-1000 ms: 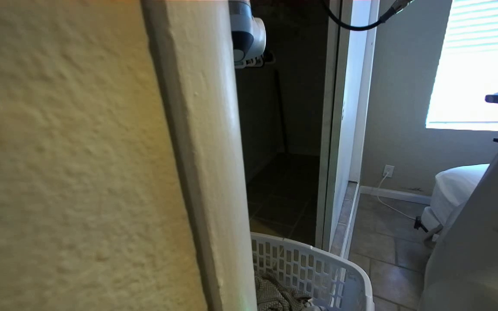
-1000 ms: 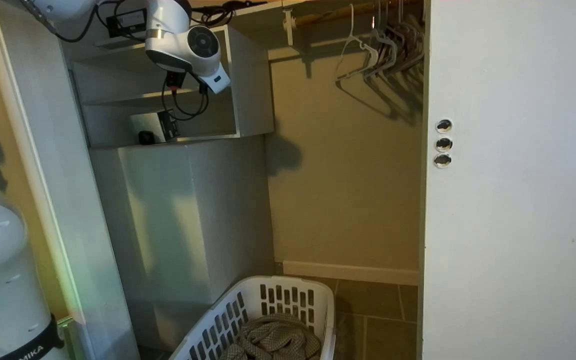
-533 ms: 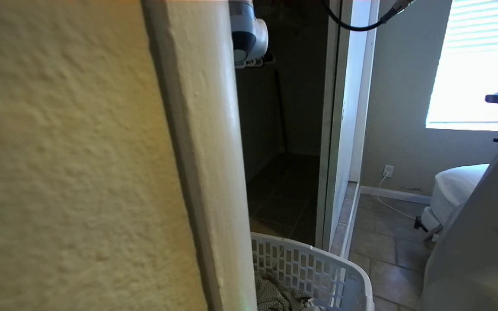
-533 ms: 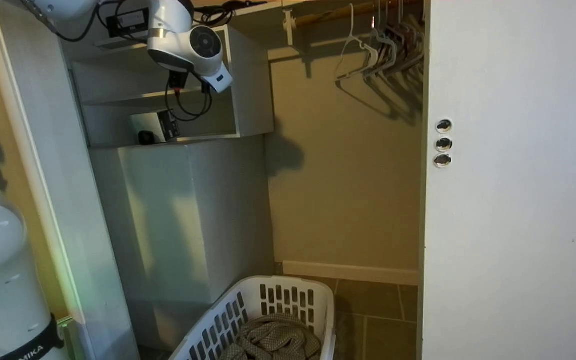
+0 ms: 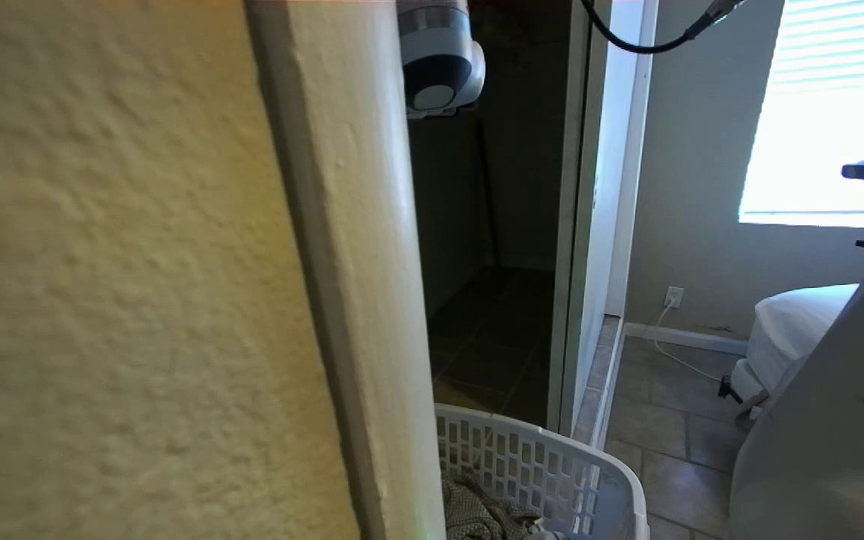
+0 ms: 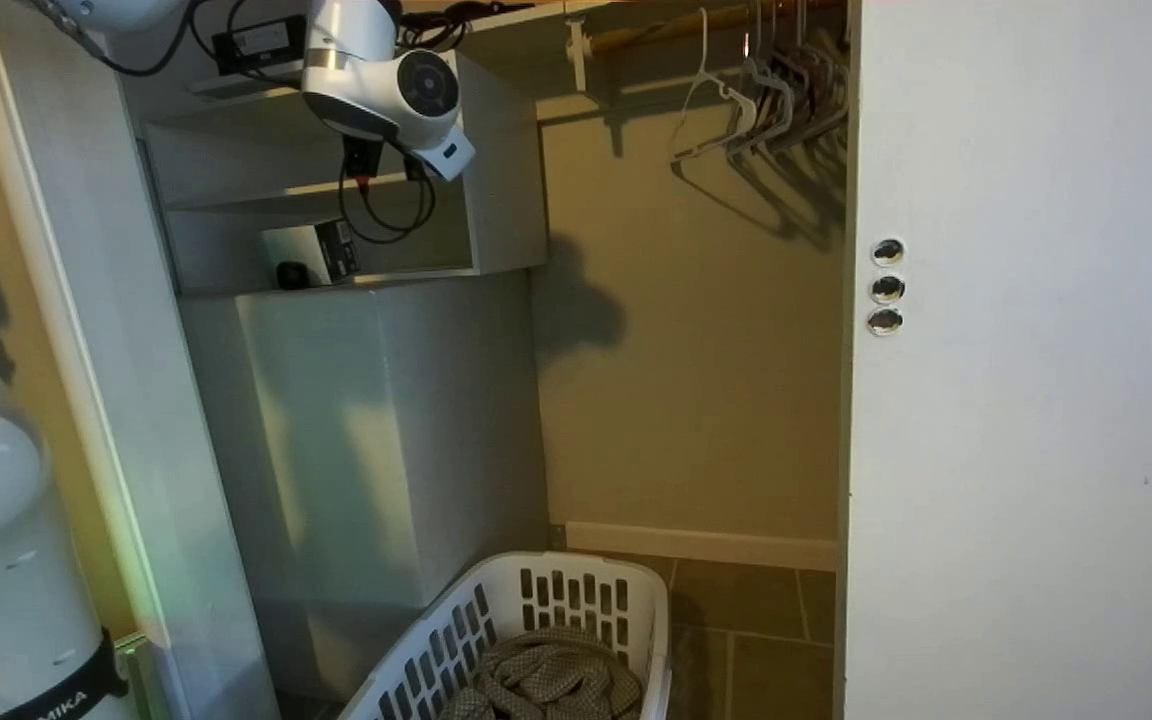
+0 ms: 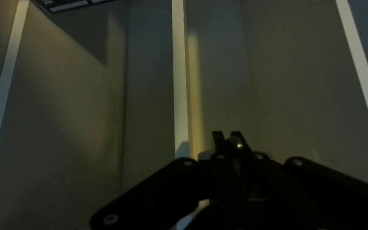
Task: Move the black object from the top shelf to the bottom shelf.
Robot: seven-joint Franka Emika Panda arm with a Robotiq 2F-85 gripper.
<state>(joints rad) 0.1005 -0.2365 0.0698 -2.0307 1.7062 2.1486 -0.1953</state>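
Wrist view: gripper [image 7: 226, 135] at lower centre, fingers [image 7: 217, 142] drawn together, tips nearly meeting. Behind it, 3 pale shelf edges [image 7: 180, 73] run down the frame.

In an exterior view: 1 arm [image 6: 371, 90], upper left, in front of 1 shelf unit [image 6: 501, 180], 2 compartments.

2 candidates for the black object, can't tell which:
- black box [image 6: 261, 48], upper left, on top of unit. Long axis roughly left-right, right end slightly higher and behind arm; labelled face toward camera.
- small black item [image 6: 292, 275], left of centre, lower compartment, in front of 1 white-and-black box [image 6: 288, 243]. Compact, pointing unclear.

Further out: 1 basket [image 6: 586, 562], bottom centre, 1 heap of checked cloth [image 6: 561, 675] inside. Door [image 6: 1026, 420] at right, 3 round holes [image 6: 888, 290]. Hangers [image 6: 746, 112] upper right, overlapping, count unclear.
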